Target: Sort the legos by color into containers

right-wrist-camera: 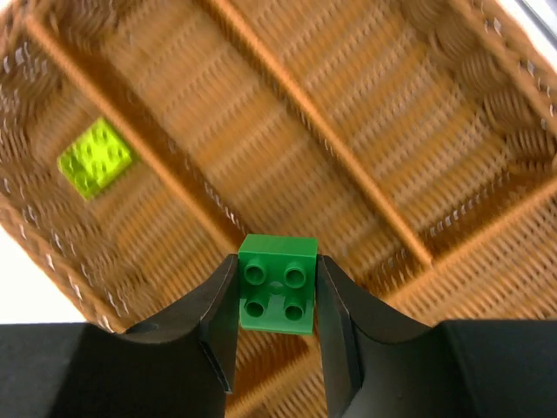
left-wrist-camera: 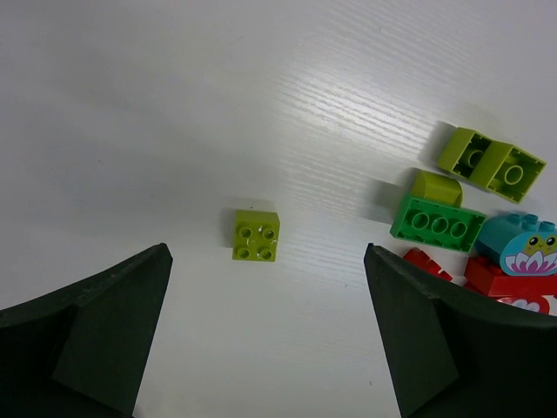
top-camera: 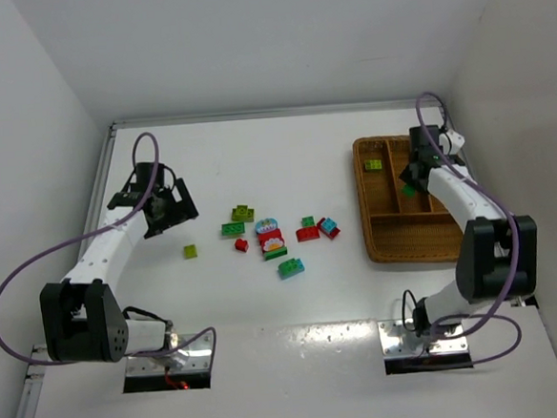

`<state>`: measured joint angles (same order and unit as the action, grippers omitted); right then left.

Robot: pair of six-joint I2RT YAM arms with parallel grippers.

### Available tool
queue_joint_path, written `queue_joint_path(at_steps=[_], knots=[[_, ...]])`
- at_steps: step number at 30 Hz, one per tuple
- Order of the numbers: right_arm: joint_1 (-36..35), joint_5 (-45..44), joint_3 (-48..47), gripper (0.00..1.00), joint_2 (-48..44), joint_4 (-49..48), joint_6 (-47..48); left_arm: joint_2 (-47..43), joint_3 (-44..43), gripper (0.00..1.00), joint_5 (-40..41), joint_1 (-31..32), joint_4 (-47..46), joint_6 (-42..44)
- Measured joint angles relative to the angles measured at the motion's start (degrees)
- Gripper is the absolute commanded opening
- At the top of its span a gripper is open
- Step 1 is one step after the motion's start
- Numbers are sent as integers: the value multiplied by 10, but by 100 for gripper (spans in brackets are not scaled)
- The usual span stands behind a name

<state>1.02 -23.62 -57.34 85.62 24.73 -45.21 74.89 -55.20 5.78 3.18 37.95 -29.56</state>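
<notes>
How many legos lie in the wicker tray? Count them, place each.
1: a lime brick at the far end of the leftmost compartment of the tray. The right gripper holds a dark green brick above the tray; its arm may hide others.

White table [top-camera: 255, 153] (glossy), plain white walls [top-camera: 248, 39] around.

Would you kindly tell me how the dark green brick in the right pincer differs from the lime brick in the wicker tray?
Colour: the dark green brick is deep green, the lime brick yellow-green. State: the dark green brick is clamped in the right pincer above the wicker tray; the lime brick lies loose on a compartment floor. Both are square, four-stud bricks.
</notes>
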Motion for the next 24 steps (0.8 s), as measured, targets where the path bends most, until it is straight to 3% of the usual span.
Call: queue_joint_path(at_steps=[4,6,7,9,13,18,24], knots=[[17,-2,-66,39,66,-9,0,1,0,100,0,1,1,4],[23,-2,-108,54,105,-13,-1,2,0,100,0,1,1,4],[23,-3,-135,70,129,-15,-2,2,0,100,0,1,1,4],[25,-4,-178,76,169,-15,-2,2,0,100,1,1,2,5],[22,-4,-206,74,197,-8,4,2,0,100,2,1,3,4],[-10,11,-160,67,126,-18,32,3,0,100,9,1,3,5],[-203,95,-109,75,41,-38,107,3,-2,100,16,1,3,5]])
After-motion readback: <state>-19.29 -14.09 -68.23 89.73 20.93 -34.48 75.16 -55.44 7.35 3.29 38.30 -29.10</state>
